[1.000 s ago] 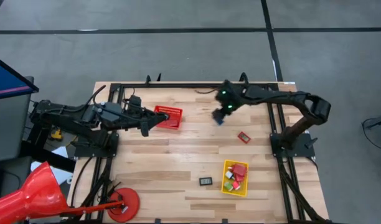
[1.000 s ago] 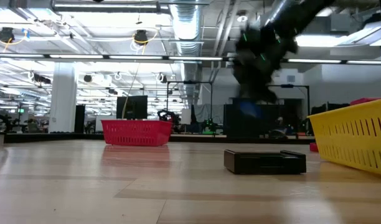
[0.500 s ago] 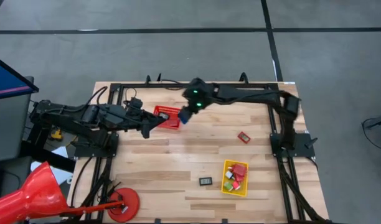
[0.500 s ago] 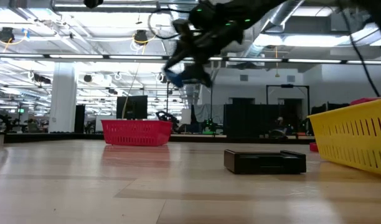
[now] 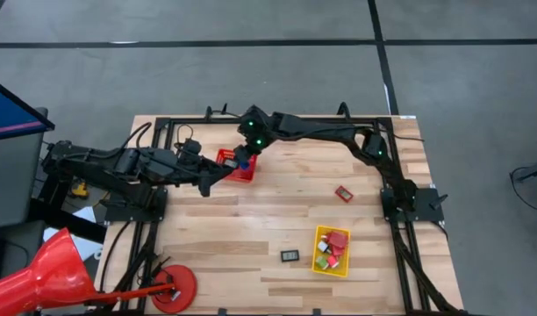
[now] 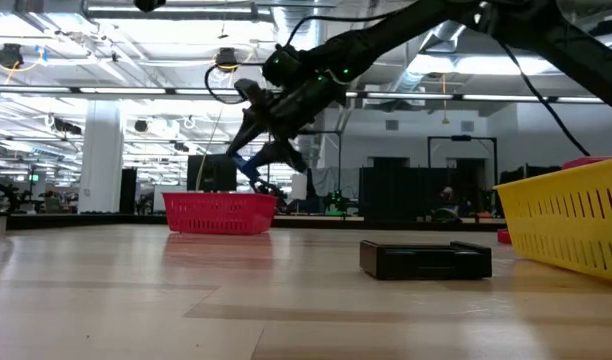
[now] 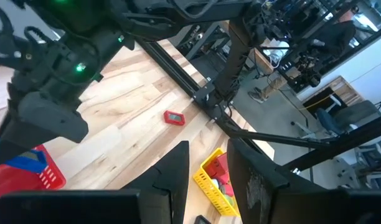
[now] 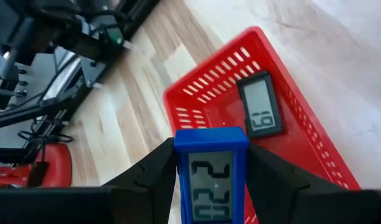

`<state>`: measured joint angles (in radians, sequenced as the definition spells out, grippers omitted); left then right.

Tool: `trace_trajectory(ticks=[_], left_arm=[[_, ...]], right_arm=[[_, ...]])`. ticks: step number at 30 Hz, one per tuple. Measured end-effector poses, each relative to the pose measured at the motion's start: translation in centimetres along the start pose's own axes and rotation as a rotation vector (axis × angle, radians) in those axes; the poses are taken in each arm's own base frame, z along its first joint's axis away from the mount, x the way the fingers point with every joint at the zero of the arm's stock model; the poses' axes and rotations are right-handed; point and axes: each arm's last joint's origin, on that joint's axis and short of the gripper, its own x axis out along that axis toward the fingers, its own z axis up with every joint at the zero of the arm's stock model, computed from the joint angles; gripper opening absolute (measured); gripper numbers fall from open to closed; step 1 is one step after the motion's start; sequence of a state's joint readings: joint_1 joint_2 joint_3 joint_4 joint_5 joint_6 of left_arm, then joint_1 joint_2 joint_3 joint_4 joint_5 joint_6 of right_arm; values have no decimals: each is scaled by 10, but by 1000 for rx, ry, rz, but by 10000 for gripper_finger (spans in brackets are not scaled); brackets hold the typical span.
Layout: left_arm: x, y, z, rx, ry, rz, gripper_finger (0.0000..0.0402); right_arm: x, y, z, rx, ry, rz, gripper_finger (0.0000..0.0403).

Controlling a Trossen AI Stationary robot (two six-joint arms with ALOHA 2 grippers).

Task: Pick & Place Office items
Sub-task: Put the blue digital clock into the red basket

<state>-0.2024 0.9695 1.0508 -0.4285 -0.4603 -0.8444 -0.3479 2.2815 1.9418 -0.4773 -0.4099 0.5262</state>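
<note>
My right gripper point(image 5: 244, 161) hangs over the red mesh basket point(image 5: 237, 165) at the table's far left and is shut on a blue item with a pale digit face point(image 8: 210, 180). It also shows in the low view point(image 6: 248, 165), above the basket point(image 6: 219, 212). A flat dark rectangle with a pale face point(image 8: 260, 112) lies on the basket's floor. My left gripper point(image 5: 207, 179) is mostly closed and empty, just left of the basket. A small red item point(image 5: 343, 193) and a dark rectangle point(image 5: 289, 255) lie flat on the table. My right gripper pinches the blue item by its two side edges point(image 8: 178, 177) between its two fingers point(image 8: 154, 177). The fingers slant down from the table's right side. The item is lifted clear above the basket's open top, its digit face turned toward the wrist camera.
A yellow rectangular bin point(image 5: 332, 250) with several red, pink and green blocks stands at the near right, and shows large in the low view point(image 6: 571, 225). The dark rectangle point(image 6: 426, 259) lies left of it. A black frame point(image 5: 277, 123) runs along the table's edges.
My right gripper has swung from the table's far middle toward the left edge, carrying the blue item clear of the table, and now stands over the red basket. It has stayed shut on the item.
</note>
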Motion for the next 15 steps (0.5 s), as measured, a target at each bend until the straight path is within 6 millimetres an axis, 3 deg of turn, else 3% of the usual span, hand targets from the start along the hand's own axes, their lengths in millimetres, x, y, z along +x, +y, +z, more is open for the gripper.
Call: trace_trajectory(ticks=[15], left_arm=[[0, -1, -1, 30, 25, -21, 104]], right_arm=[[-5, -7, 4, 13, -19, -45, 161]])
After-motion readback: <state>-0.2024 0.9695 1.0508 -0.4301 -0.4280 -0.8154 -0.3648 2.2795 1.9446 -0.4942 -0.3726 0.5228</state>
